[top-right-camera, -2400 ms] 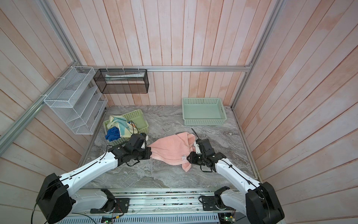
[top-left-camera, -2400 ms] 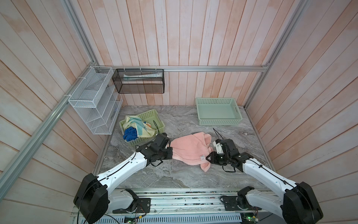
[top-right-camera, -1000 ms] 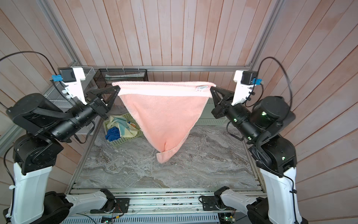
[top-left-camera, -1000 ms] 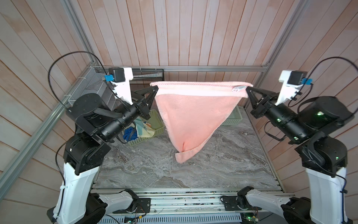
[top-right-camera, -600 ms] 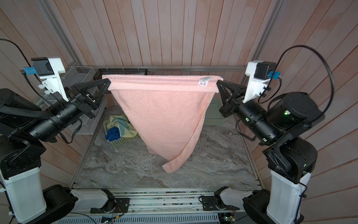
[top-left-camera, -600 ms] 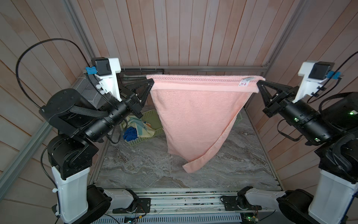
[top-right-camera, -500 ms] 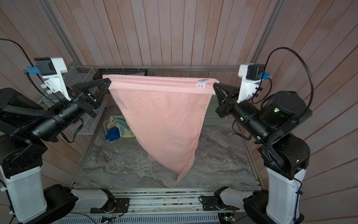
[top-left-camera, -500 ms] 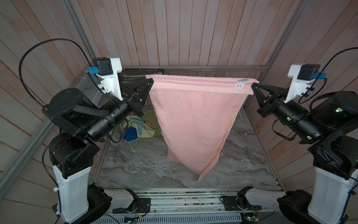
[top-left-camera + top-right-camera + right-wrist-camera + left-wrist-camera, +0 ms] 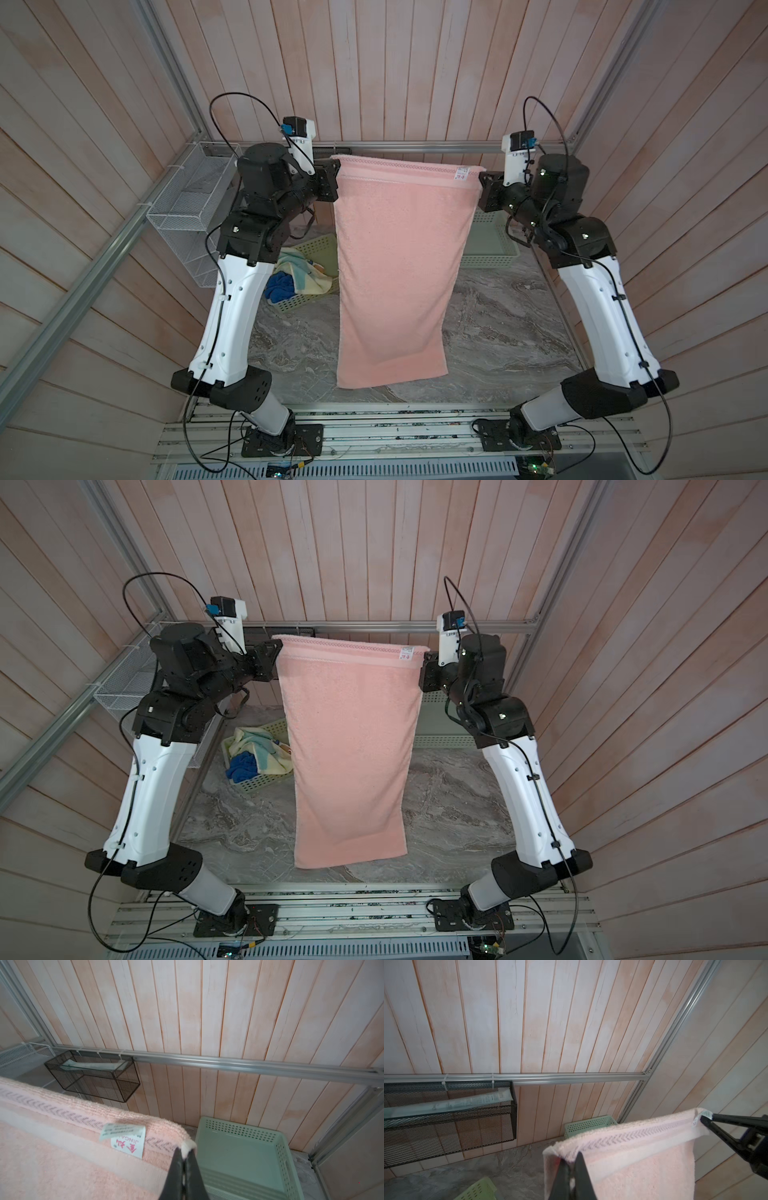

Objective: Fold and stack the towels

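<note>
Above the grey marbled tabletop [image 9: 498, 332], a salmon-pink terry towel [image 9: 395, 270] hangs as a flat, long rectangle. Its herringbone-woven top band is stretched between the left gripper [image 9: 335, 185] and the right gripper [image 9: 481, 189], each clamped tight on one upper corner. Only the right wrist view resolves the sewn label [image 9: 127, 1142]: red characters and "JING…". Both top views show a blue towel [image 9: 279, 287] and a yellow towel [image 9: 301, 272] heaped in a green perforated basket [image 9: 316, 245].
</note>
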### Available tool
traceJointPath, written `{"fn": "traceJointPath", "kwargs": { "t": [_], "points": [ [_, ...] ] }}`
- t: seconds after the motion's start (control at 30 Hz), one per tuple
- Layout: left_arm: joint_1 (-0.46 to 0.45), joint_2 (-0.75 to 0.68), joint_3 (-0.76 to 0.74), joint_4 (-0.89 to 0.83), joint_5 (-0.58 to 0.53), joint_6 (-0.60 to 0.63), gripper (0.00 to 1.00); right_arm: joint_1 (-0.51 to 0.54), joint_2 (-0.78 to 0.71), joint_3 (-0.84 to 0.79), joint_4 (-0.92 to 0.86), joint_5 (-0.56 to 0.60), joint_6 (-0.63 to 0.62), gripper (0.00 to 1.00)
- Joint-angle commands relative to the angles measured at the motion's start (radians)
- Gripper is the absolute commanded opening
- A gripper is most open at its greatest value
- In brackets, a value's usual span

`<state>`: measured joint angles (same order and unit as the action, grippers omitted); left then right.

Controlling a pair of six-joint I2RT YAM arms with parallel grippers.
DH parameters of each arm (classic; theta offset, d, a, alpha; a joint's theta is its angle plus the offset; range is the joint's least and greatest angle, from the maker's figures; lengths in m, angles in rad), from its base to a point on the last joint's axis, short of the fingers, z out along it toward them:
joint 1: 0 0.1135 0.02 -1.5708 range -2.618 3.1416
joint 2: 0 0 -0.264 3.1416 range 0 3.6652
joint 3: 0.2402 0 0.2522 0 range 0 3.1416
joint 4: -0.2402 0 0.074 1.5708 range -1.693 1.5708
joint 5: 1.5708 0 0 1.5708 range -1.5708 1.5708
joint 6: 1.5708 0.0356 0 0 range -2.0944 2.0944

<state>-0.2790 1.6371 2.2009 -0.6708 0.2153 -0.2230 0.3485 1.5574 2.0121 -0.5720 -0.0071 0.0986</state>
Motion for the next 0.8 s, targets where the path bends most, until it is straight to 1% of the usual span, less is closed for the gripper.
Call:
{"fn": "traceJointPath", "kwargs": {
  "t": [0.0, 0.07, 0.17, 0.27, 0.37, 0.43, 0.6, 0.77],
  "points": [
    [0.067, 0.042, -0.088, 0.181, 0.103, -0.044, 0.00, -0.059, 0.020, -0.116, 0.215, -0.093, 0.066, 0.00],
    [0.085, 0.071, -0.138, 0.213, 0.141, -0.060, 0.00, -0.068, 0.036, -0.186, 0.281, -0.123, 0.090, 0.00],
    [0.089, 0.078, -0.261, 0.246, 0.156, -0.066, 0.00, -0.071, 0.053, -0.247, 0.296, -0.142, 0.114, 0.00],
    [0.089, 0.029, -0.476, 0.335, 0.162, -0.090, 0.00, -0.070, 0.036, -0.349, 0.303, -0.175, 0.134, 0.00],
    [0.082, -0.040, -0.704, 0.414, 0.169, -0.115, 0.00, -0.061, -0.020, -0.500, 0.323, -0.192, 0.160, 0.00],
    [0.066, -0.082, -0.840, 0.448, 0.161, -0.121, 0.00, -0.040, -0.066, -0.614, 0.332, -0.182, 0.169, 0.00],
    [-0.023, -0.179, -1.133, 0.495, 0.110, -0.145, 0.00, 0.040, -0.159, -0.872, 0.331, -0.161, 0.223, 0.00],
    [-0.136, -0.220, -1.366, 0.592, 0.060, -0.206, 0.00, 0.111, -0.189, -1.098, 0.400, -0.178, 0.313, 0.00]
  ]
}}
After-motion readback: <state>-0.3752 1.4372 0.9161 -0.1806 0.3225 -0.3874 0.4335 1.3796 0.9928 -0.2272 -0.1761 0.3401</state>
